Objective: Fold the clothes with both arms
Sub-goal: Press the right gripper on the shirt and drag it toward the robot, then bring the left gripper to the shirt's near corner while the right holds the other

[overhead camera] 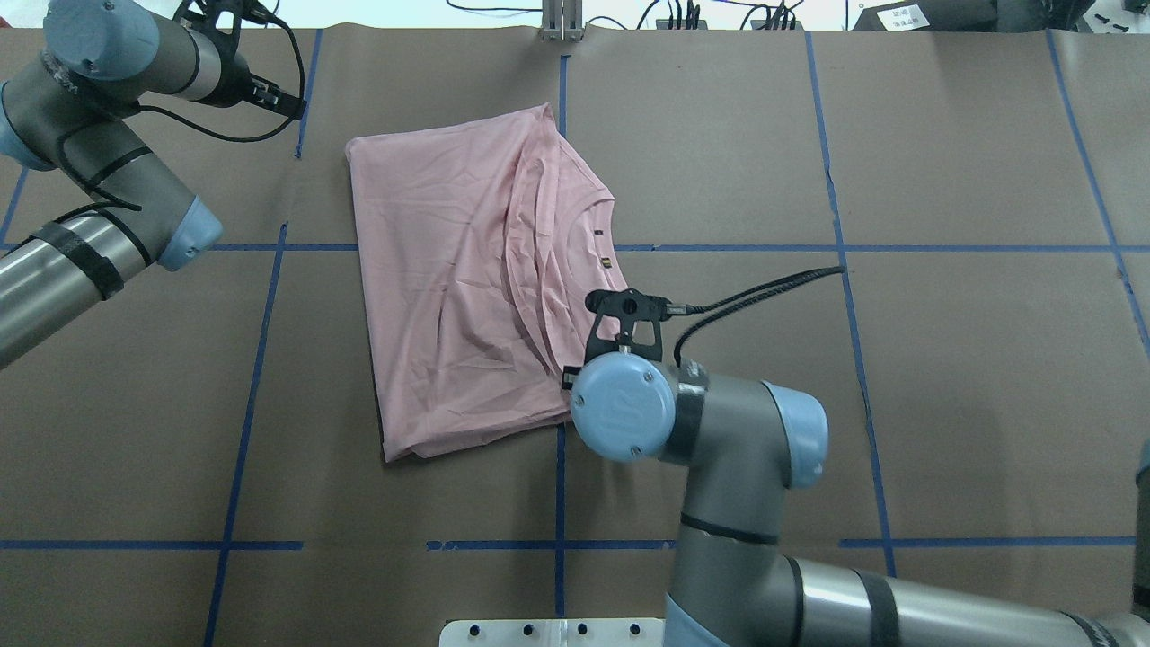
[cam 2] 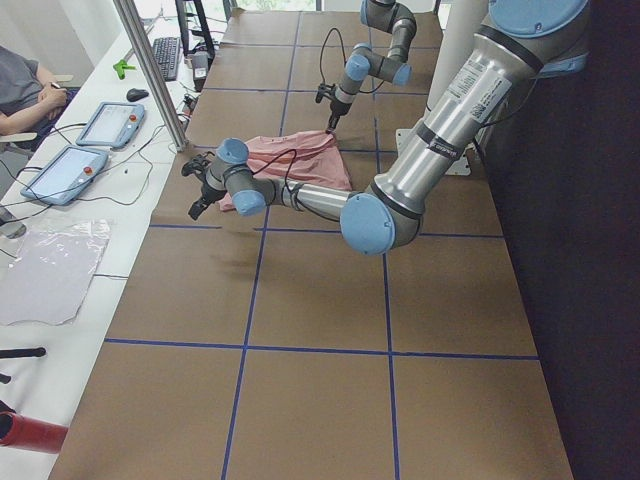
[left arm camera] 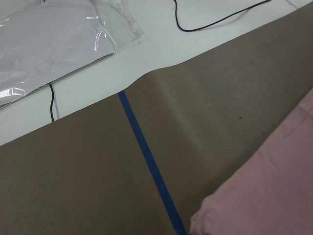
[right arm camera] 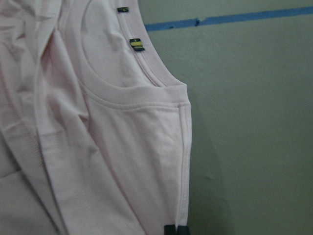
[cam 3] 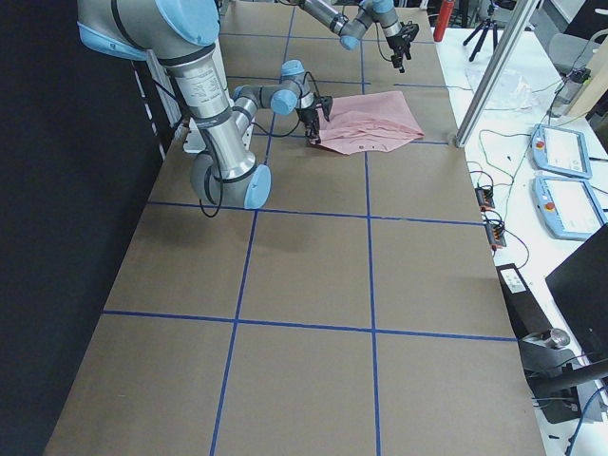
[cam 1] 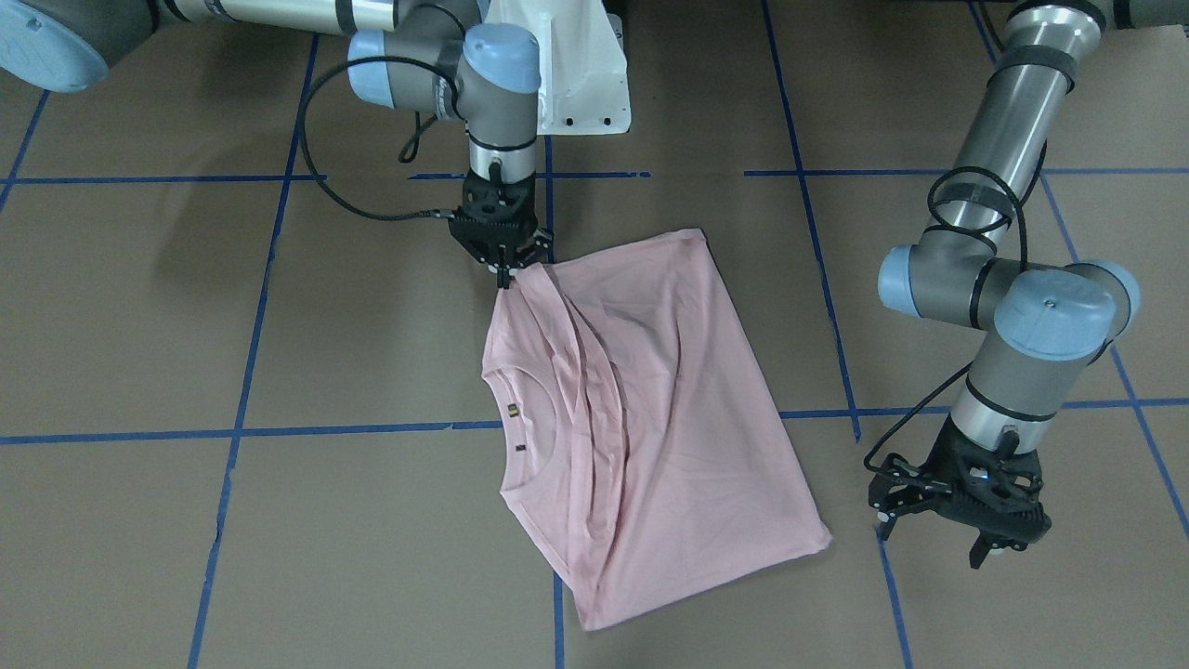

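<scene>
"Pink tee (cam 1: 669, 418), where does it lie?"

"Flat on the brown table (cam 1: 139, 307), about mid-table, over a crossing of the blue tape (cam 1: 249, 316) lines. Plain pink side up. One side is folded over, so it makes a rough rectangle."

"And the collar?"

"The collar (cam 1: 548, 446) sits at the edge on the right arm's side, with two small tags (cam 1: 512, 407) inside it."

"Right gripper?"

"The right gripper (cam 1: 504, 275) points straight down at the tee's corner nearest the robot's base. Its fingers are pressed together on the cloth's edge there. Long creases run from the pinch down along the collar side. In the right wrist view the dark fingertips (right arm camera: 176, 229) meet the bottom of a stitched seam below the collar."

"The left one?"

"The left gripper (cam 1: 932, 544) hangs over bare table, beside the tee's corner farthest from the base, apart from the cloth. Its fingers are spread with nothing between them."

"What does its wrist view give?"

"The tee's folded corner at lower right, a tape line running up the brown paper, and past the table's edge a clear bag (left arm camera: 49, 29) on a white bench (left arm camera: 205, 39)."
</scene>
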{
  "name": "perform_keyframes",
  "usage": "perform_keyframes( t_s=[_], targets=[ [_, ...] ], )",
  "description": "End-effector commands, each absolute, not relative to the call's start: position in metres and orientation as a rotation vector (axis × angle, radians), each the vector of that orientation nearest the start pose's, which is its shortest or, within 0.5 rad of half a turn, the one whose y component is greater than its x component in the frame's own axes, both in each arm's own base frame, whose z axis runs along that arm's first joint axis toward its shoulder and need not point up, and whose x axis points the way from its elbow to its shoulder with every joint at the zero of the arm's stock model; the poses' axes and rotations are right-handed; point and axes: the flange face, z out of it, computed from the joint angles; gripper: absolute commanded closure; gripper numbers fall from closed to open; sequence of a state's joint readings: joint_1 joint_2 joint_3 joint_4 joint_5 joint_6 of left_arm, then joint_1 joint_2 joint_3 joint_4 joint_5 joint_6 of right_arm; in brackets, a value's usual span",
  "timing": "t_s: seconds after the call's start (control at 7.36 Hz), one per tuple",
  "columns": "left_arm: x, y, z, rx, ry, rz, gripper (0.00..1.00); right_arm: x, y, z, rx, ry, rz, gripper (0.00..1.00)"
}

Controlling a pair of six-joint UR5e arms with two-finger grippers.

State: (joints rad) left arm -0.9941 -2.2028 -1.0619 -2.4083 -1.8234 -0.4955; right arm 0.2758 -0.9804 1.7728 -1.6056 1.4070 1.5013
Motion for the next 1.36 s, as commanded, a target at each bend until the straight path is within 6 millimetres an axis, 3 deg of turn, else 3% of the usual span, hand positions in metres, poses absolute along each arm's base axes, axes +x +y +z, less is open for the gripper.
perform_keyframes(
  t_s=[0.0, 0.14, 0.27, 0.41, 0.68, 0.81, 0.95, 1.09, 1.22],
  targets=[
    [0.334, -0.708, 0.427, 0.71, 0.694, 0.198, 0.0, -0.565, -0.237, 0.256, 0.303, -0.712, 0.226, 1.0],
    [0.334, -0.707, 0.424, 0.71, 0.696, 0.199, 0.0, -0.569, -0.227, 0.255, 0.333, -0.711, 0.226, 1.0],
    [0.335, -0.707, 0.42, 0.715, 0.699, 0.201, 0.0, -0.569, -0.224, 0.255, 0.334, -0.713, 0.222, 0.01],
    [0.335, -0.7, 0.419, 0.716, 0.705, 0.205, 0.0, -0.564, -0.224, 0.244, 0.327, -0.738, 0.216, 0.0],
    [0.338, -0.668, 0.4, 0.652, 0.826, 0.138, 0.0, -0.521, -0.237, 0.214, 0.32, -0.825, 0.193, 0.0],
    [0.337, -0.642, 0.373, 0.616, 0.896, 0.07, 0.0, -0.507, -0.241, 0.206, 0.317, -0.86, 0.197, 0.0],
    [0.36, -0.581, 0.352, 0.554, 0.966, 0.051, 0.0, -0.5, -0.244, 0.216, 0.327, -0.902, 0.195, 0.0],
    [0.369, -0.518, 0.31, 0.463, 1.017, 0.003, 0.0, -0.489, -0.254, 0.233, 0.31, -0.925, 0.175, 0.0],
    [0.383, -0.45, 0.274, 0.386, 1.027, -0.016, 0.0, -0.48, -0.27, 0.235, 0.302, -0.921, 0.191, 0.0]
  ],
)
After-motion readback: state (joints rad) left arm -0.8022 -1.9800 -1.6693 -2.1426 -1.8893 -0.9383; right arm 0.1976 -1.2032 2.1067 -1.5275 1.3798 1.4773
